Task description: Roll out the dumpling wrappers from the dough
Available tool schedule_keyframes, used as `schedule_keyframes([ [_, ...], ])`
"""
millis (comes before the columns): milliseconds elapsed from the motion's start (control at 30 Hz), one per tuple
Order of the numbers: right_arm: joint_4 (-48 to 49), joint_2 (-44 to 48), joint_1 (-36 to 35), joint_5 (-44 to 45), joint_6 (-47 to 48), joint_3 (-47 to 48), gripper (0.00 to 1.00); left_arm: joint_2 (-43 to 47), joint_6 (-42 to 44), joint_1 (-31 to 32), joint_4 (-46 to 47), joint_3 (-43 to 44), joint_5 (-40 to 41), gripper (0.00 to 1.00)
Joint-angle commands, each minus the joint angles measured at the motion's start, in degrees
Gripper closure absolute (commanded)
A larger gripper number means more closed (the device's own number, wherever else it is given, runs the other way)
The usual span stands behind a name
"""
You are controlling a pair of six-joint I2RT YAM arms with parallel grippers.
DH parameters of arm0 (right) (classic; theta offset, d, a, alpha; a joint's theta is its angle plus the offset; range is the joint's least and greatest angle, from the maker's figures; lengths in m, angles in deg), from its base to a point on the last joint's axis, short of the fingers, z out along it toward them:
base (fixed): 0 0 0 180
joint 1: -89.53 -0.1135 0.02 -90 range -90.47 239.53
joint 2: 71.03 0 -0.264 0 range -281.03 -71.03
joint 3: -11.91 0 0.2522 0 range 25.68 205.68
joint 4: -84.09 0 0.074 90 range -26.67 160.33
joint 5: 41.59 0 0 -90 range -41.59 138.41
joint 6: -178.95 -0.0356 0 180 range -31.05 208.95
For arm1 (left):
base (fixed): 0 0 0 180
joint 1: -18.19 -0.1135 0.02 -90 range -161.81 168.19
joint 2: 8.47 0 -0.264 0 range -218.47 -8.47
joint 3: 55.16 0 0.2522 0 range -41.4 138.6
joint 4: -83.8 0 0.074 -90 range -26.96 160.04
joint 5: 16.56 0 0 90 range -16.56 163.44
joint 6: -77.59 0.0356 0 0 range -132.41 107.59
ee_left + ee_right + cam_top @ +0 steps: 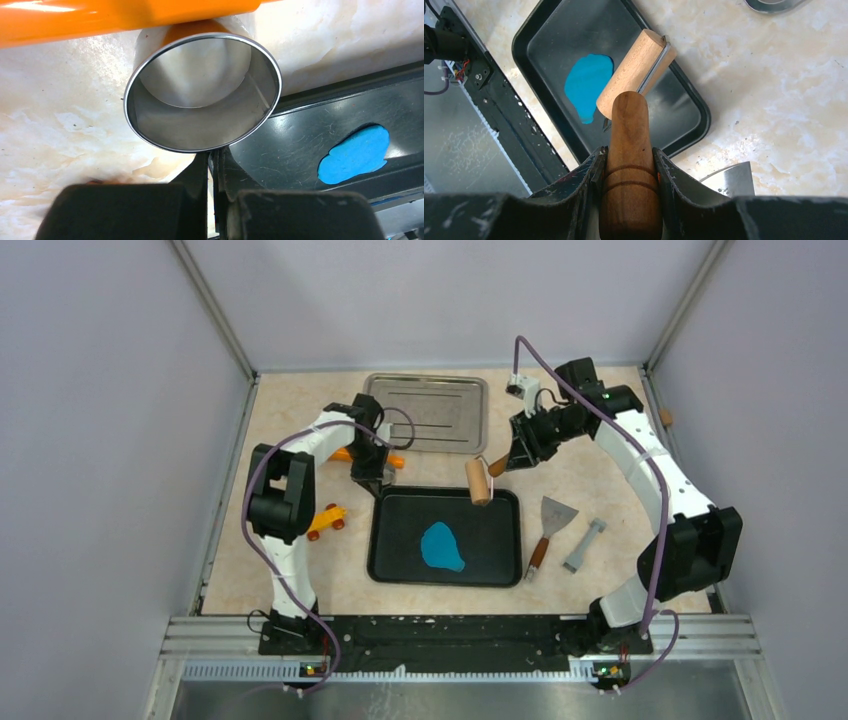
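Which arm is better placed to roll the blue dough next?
Probably right. The right gripper grips the wooden roller by its handle, over the tray's edge, near the dough. The left gripper is shut beside a metal ring; a grip cannot be told.

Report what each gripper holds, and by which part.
Right gripper: the wooden roller, by its dark handle. Left gripper: jaws shut at the near rim of the steel ring; a grip cannot be told.

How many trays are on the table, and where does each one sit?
2. The black tray lies in the middle of the table, nearer the arm bases, with the blue dough in it. The silver tray lies behind it, toward the far edge. None seems hidden.
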Motion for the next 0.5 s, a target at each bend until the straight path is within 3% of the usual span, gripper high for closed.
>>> schedule_keyframes([
  [0,2.24,0.01,0.17,-2.41,-0.56,1.19,1.00,1.24,-5.05,-0.42,6.81,-0.23,-3.00,1.00],
  [167,1.72,-0.35,-0.44,-3.11,0.56,0.17,1.00,2.20,-5.63,-0.74,11.26,-1.80,-4.85,0.99],
  [333,0.90,-1.26,-0.43,-5.59,1.76,-0.64,1.00,12.25,-2.15,-0.94,16.96,-10.46,-10.39,0.62],
  [467,0.06,-1.71,-0.44,-6.51,2.94,-0.90,1.00,29.77,8.16,-0.68,31.66,-26.42,-20.29,0.45],
])
